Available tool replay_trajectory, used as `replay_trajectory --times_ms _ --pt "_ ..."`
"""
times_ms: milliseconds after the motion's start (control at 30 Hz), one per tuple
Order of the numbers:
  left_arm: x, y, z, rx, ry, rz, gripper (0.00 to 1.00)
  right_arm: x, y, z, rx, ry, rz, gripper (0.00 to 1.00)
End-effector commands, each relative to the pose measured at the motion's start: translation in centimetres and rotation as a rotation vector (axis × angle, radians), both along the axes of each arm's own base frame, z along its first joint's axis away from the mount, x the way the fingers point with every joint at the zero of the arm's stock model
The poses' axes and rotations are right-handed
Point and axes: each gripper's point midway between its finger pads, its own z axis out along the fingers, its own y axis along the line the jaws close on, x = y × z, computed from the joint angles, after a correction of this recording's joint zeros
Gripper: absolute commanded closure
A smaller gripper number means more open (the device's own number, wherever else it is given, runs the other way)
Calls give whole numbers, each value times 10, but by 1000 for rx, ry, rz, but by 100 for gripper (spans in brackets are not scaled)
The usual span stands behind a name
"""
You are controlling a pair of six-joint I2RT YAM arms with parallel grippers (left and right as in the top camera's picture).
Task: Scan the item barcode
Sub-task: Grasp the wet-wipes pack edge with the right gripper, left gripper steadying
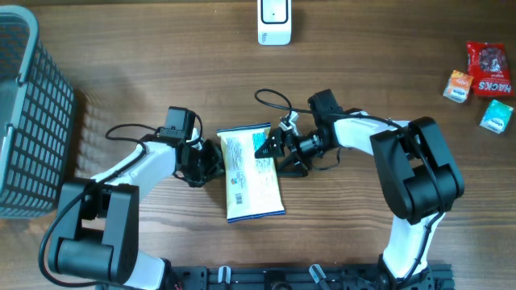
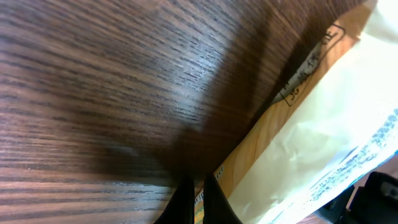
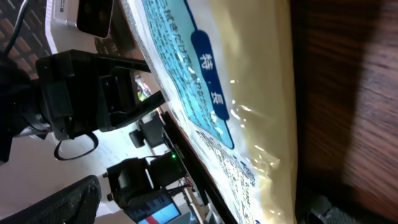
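Note:
The item, a flat cream packet with blue print [image 1: 251, 171], lies on the wooden table [image 1: 145, 72] between my two arms. Among its fine print I can pick out the barcode. My left gripper [image 1: 211, 159] is at the packet's left edge. In the left wrist view its dark fingertips [image 2: 186, 205] are shut on a thin strip of the packet's edge [image 2: 323, 124]. At the packet's right edge my right gripper [image 1: 274, 151] stands open. The packet [image 3: 249, 81] runs down the middle of the right wrist view, where only part of one finger [image 3: 323, 208] shows at the bottom.
A white scanner-like device [image 1: 274, 20] stands at the table's far edge. A grey mesh basket [image 1: 28, 113] takes up the left side. Several small snack packs [image 1: 484, 76] lie at the far right. A black cable [image 1: 274, 101] loops behind the right arm.

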Motion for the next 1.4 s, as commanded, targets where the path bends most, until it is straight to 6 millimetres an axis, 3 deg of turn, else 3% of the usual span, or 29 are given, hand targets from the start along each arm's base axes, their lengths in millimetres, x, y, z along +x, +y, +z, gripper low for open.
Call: replay_trajectory --times_ms 0,233,433,500,533,667,867,1000,1167,1367 --pt "-10 17 -23 106 72 77 96 -18 -11 -61 -269 17 15 0" --pt "-29 54 -45 307 138 226 96 -12 6 -57 -224 -32 11 0" --pt "-31 60 -48 340 143 264 96 -11 9 -55 -202 -43 16 2" --pt "-31 60 -48 339 143 264 96 -11 9 -55 -202 -43 16 10" --pt "-31 60 -48 340 143 264 96 -11 9 -55 -202 -43 16 27" --pt "-32 60 -48 341 146 262 96 -11 9 -55 -202 -44 15 63" --pt "-36 61 -48 346 162 256 96 -10 9 -55 -200 -47 13 96" --pt "-39 62 -45 350 162 231 96 -10 9 -55 -200 -47 13 96" --pt "-29 72 -12 413 91 173 96 0 7 -39 -175 -114 10 96" --pt "-7 102 69 548 -127 251 94 34 -7 22 -114 -261 -86 96"
